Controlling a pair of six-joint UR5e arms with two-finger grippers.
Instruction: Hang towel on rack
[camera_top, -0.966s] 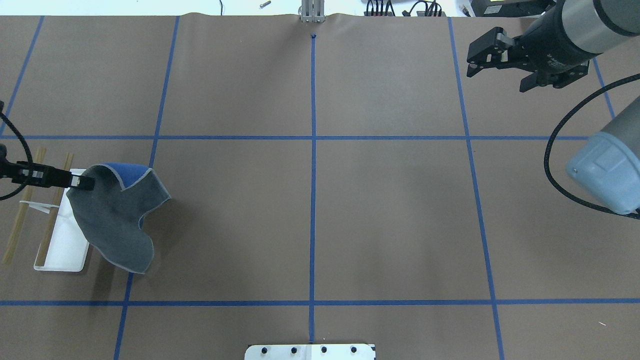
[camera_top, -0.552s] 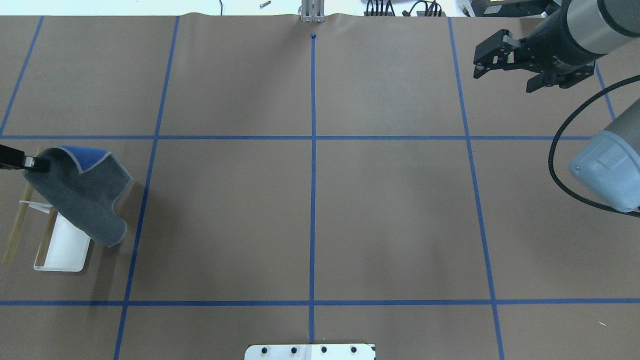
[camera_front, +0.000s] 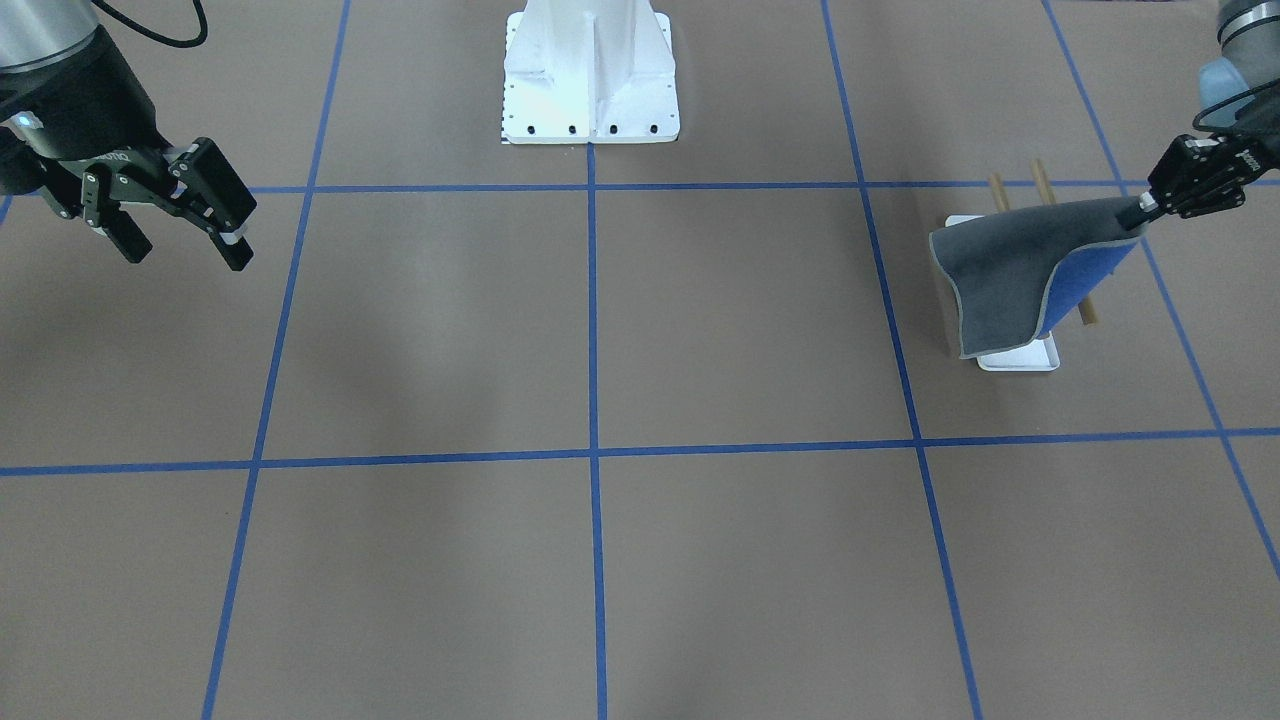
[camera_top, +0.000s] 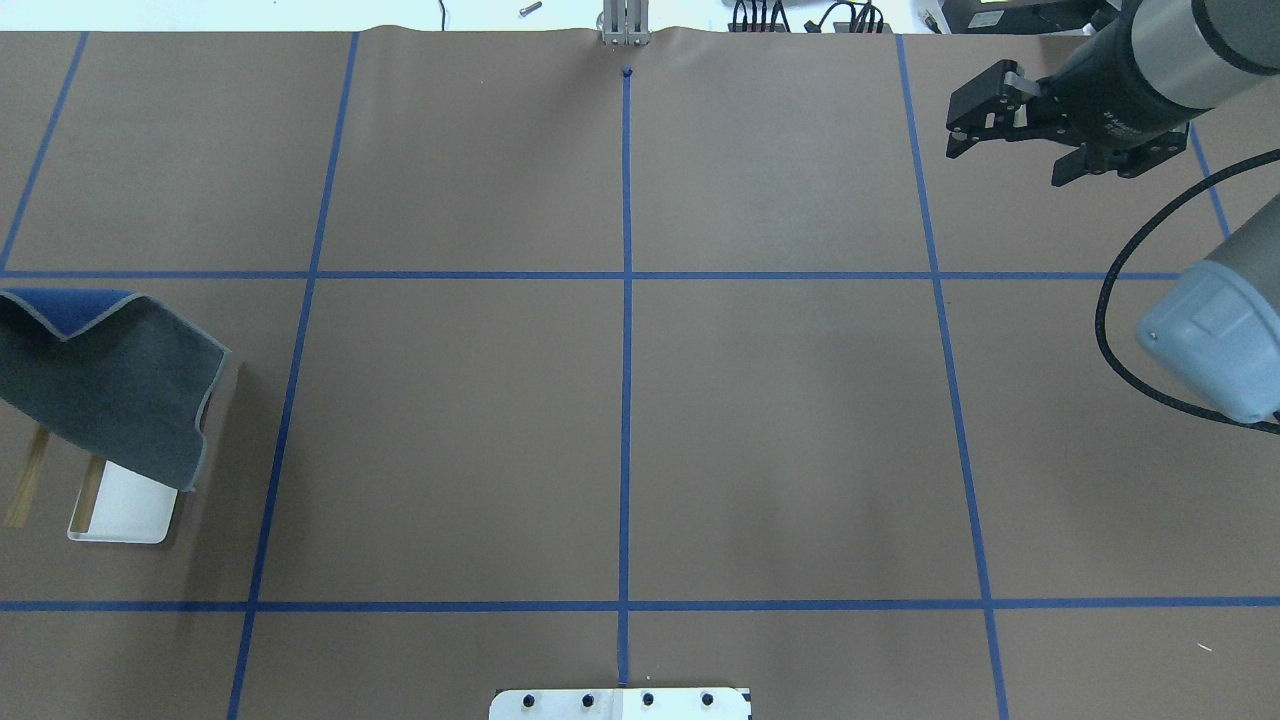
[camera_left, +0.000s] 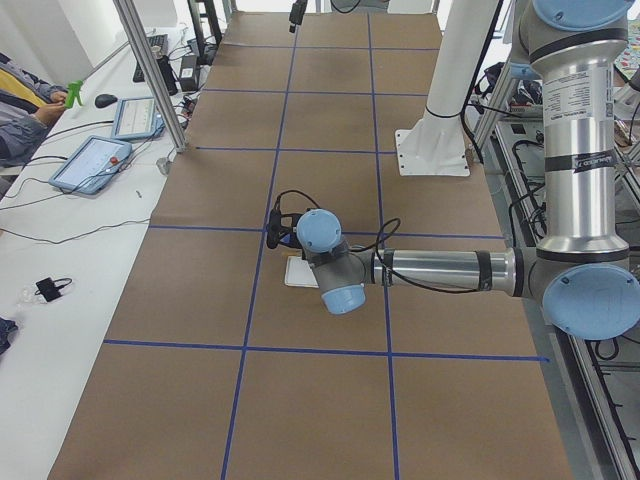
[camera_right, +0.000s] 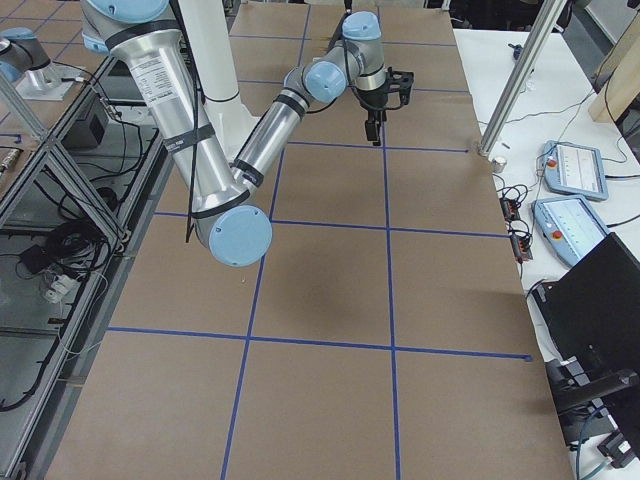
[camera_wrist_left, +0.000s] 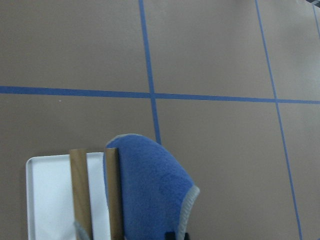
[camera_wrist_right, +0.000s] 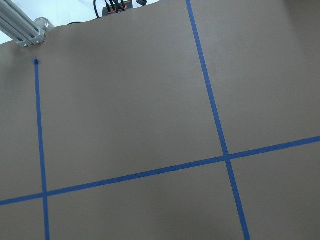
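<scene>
Over the last second the left gripper (camera_front: 1141, 211) carried the towel (camera_front: 1010, 272) sideways, away from the middle of the worktop (camera_front: 700, 330), and passed out of the overhead view's left edge. A second earlier the cloth hung on the inner side of the rack (camera_front: 1020, 358), with both rods (camera_wrist_left: 80, 192) bare. Now it lay spread over them, dark grey face up, hiding all but the rod ends and one end of the white tray (the blue face showed only at the folded-back corner).

The left jaws were clenched on one towel corner, on the outer side of the rack, while the opposite edge drooped past the inner side toward the tray. I could not tell whether the cloth already rested on the rods or hung just above them, though the wrist view suggested it touched the nearer one.

The right gripper (camera_front: 185, 248) had only drawn back a little and hung well apart, its jaws spread and empty.

In my judgement the crossing was done. What remained was to lower the towel and let go, with cloth on both sides of the rods.
</scene>
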